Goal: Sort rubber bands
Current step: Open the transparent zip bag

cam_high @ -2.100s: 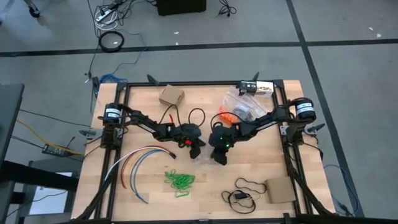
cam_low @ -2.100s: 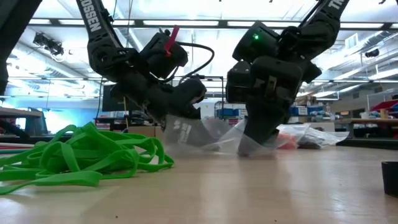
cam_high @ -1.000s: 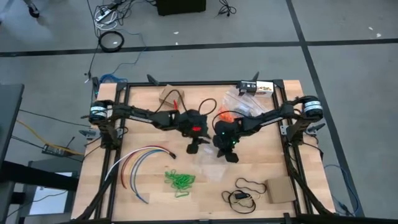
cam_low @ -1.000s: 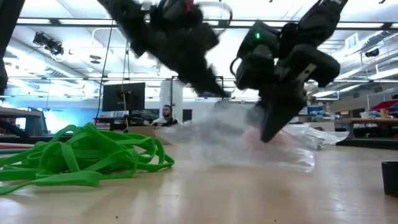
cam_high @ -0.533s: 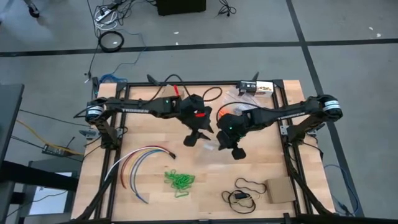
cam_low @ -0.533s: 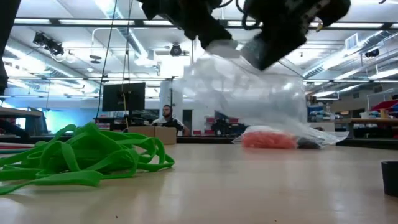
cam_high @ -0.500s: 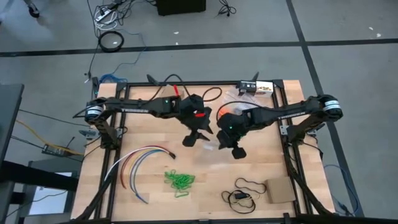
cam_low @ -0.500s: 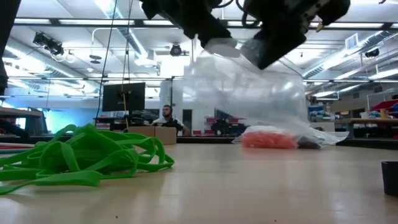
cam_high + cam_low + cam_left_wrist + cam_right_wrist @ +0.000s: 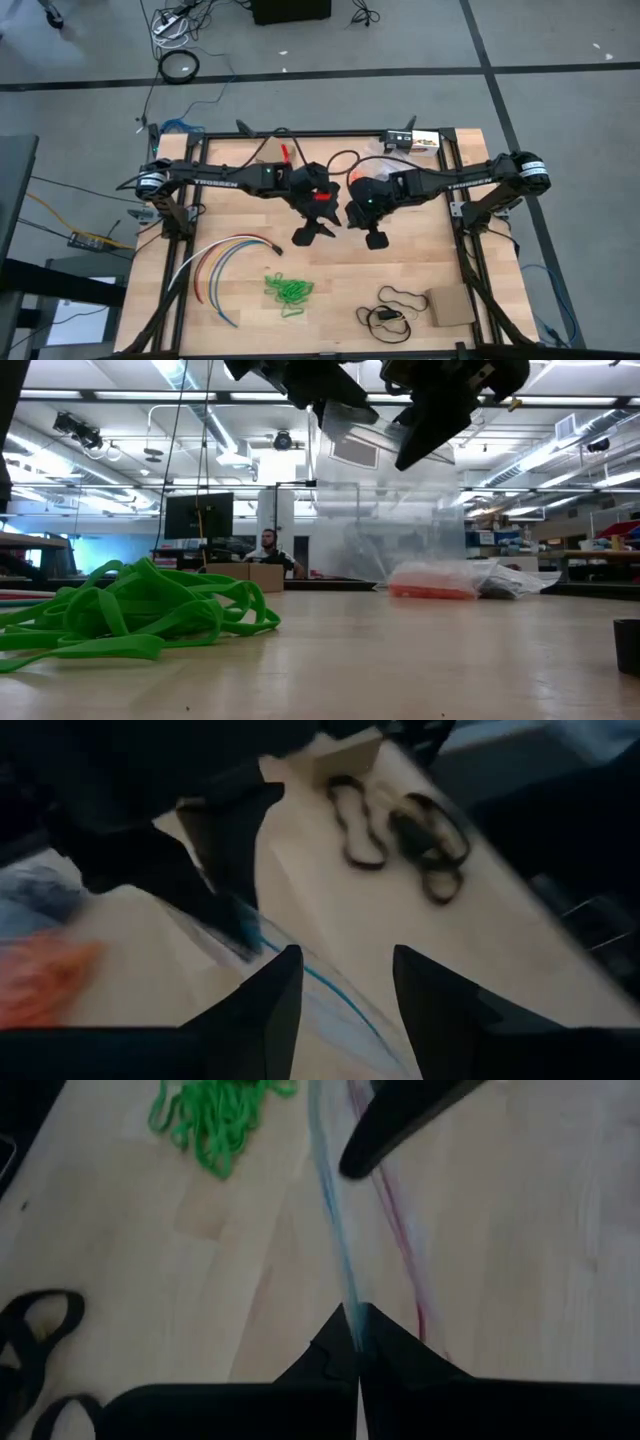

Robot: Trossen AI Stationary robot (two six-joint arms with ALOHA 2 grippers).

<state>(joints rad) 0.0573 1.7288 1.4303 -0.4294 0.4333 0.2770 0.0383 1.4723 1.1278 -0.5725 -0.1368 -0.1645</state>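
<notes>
A clear plastic bag (image 9: 390,520) with a blue-lined mouth hangs above the table's middle, between my two grippers. My right gripper (image 9: 355,1342) is shut on its mouth edge. My left gripper (image 9: 345,985) stands with its fingers apart at the other end of that edge. Green rubber bands (image 9: 288,290) lie heaped on the table near its front. Orange rubber bands (image 9: 432,586) lie inside another clear bag at the back. In the high view the hanging bag hardly shows between the left gripper (image 9: 315,232) and the right gripper (image 9: 375,240). My left gripper has the bag's blue-lined mouth edge (image 9: 335,995) running between its spread fingers. In the low view the bag's upper corner (image 9: 322,408) stays up at this gripper. Whether a finger is hooked inside the mouth, I cannot tell. My right gripper pinches the bag's mouth edge (image 9: 348,1318) between its two fingers, slanting down from above. The blue line runs taut away from the fingers. The bag hangs below, clear of the table.
Long coloured cables (image 9: 215,262) curve at the near left. A thin black cord and dark loops (image 9: 392,308) lie beside a cardboard box (image 9: 450,305) at the near right. Bare wood shows under the hanging bag.
Both grippers have gone up from the tabletop and tipped more level, taking the clear bag with them. The bag, crumpled on the table before, now hangs spread out below them, its bottom clear of the wood.
</notes>
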